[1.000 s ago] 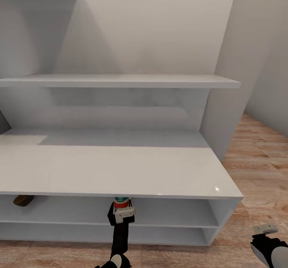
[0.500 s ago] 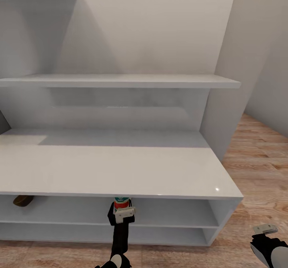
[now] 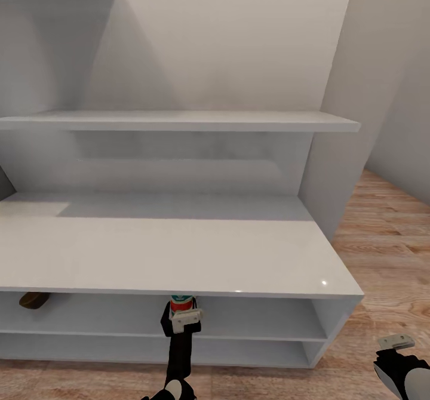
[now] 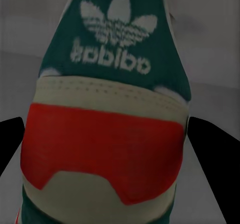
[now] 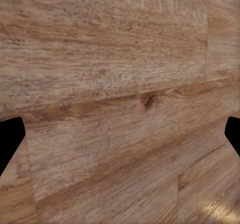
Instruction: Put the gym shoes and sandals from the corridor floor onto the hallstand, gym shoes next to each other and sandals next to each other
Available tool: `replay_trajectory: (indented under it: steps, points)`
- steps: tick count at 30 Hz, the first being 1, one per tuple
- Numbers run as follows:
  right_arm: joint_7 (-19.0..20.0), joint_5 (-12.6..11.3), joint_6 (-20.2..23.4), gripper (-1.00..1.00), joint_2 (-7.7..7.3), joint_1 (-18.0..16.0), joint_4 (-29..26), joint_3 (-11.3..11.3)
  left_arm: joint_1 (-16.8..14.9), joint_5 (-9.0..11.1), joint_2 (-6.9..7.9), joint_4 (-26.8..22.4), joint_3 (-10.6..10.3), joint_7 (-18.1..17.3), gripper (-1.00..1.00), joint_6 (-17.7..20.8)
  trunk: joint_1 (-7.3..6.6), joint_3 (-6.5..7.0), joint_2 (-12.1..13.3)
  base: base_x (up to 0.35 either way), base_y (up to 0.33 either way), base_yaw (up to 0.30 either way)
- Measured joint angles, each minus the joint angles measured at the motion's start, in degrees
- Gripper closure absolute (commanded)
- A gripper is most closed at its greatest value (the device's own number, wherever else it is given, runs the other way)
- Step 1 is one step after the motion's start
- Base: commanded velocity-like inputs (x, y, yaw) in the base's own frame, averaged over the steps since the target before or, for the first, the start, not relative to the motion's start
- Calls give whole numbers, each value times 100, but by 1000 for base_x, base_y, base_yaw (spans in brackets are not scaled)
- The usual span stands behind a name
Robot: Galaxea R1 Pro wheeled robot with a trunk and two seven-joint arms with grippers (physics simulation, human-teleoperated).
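Left gripper (image 3: pixel 181 310) is reached in under the front edge of the hallstand (image 3: pixel 179 257), at the mouth of the upper open shelf, about mid-width. A gym shoe (image 3: pixel 181 302) is clamped in it: teal, red and white heel seen just past the wrist, tucked under the top's lip. In the left wrist view the gym shoe (image 4: pixel 107 108) is pressed between the two dark fingers (image 4: pixel 215 159), one finger at each side, heel tab with trefoil logo facing the camera. Whether the sole is touching the shelf board cannot be told.

One sandal (image 3: pixel 34 299) is seen on the same upper shelf, far toward the left end, only its brown end visible below the top's edge. It is well apart from the gym shoe, with open shelf between them.

Right gripper (image 3: pixel 395 342) is held low over the corridor floor (image 3: pixel 382 251), right of the hallstand's right end panel and clear of it. Right wrist view: bare wood planks (image 5: pixel 120 103), finger tips (image 5: pixel 10 139) at both frame edges, spread wide, nothing between them.

Broad flat top is bare; lower open shelf looks free across its visible width. Open floor is seen beside the right end, up to the wall (image 3: pixel 394 89).
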Motion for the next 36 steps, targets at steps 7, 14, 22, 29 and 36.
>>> replay_trajectory:
  steps: [7,14,22,29,36]
  points:
    - [0,1,2,-100,0,0,0,0,0,0,0,0,0,0,100,3,0,0,0,28,0,0]
    - [0,0,0,-100,0,0,0,0,0,1,0,0,1,0,100,3,0,0,0,7,0,0]
    - [1,1,2,-100,0,0,0,0,0,0,0,0,0,0,100,5,0,0,0,2,0,0]
    - [0,1,2,-100,0,0,0,0,0,0,0,0,1,0,100,5,0,0,0,0,0,0]
    - [0,2,0,-100,0,0,0,0,0,0,0,0,0,-1,100,1,0,0,0,0,0,0]
